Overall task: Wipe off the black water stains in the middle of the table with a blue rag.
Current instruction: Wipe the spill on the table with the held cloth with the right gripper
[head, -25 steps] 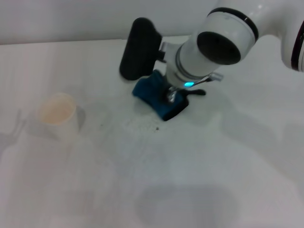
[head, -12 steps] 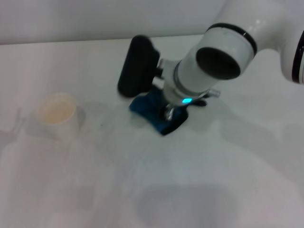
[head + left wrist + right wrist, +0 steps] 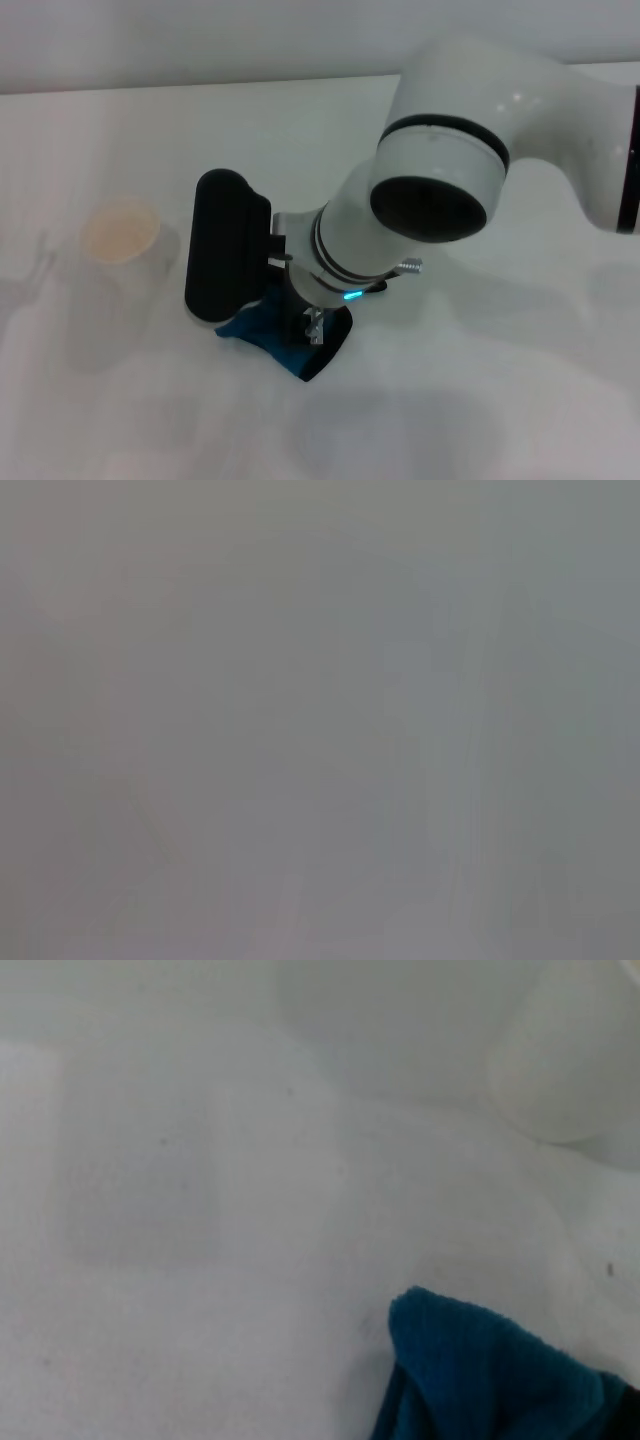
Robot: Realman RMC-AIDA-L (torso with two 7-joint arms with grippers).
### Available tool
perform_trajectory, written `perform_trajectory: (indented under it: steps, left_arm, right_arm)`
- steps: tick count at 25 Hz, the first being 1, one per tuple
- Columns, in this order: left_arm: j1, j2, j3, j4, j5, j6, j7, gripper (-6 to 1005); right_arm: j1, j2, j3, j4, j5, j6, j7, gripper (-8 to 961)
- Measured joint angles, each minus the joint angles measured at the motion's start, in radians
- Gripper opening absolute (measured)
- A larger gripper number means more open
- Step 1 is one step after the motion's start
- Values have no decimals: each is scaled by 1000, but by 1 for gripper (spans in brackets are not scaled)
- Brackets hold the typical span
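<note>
The blue rag [image 3: 262,326] lies crumpled on the white table [image 3: 500,400], near the middle and towards the front. My right gripper [image 3: 310,335] comes down on it from above and holds it against the table; the silver fingers show below the wrist. The rag also shows in the right wrist view [image 3: 480,1375] with bare white table around it. No black water stains show in any view; only a tiny dark speck [image 3: 610,1270] lies near the rag. The left gripper is out of view, and the left wrist view is a blank grey.
A white plastic cup [image 3: 122,240] stands on the left of the table, apart from the rag; it also shows in the right wrist view [image 3: 565,1055]. The right arm's big white links [image 3: 440,190] reach in from the right.
My right gripper has dragged the blue rag from farther back towards the front and left. The small dark specks seen on the table before no longer show.
</note>
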Motion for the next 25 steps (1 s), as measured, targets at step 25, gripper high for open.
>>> perform_trajectory:
  steps: [25]
  left_arm:
    - [3, 4, 8, 18, 0, 0, 0, 893]
  right_arm:
    - [-42, 0, 328, 218, -182, 1, -94, 101]
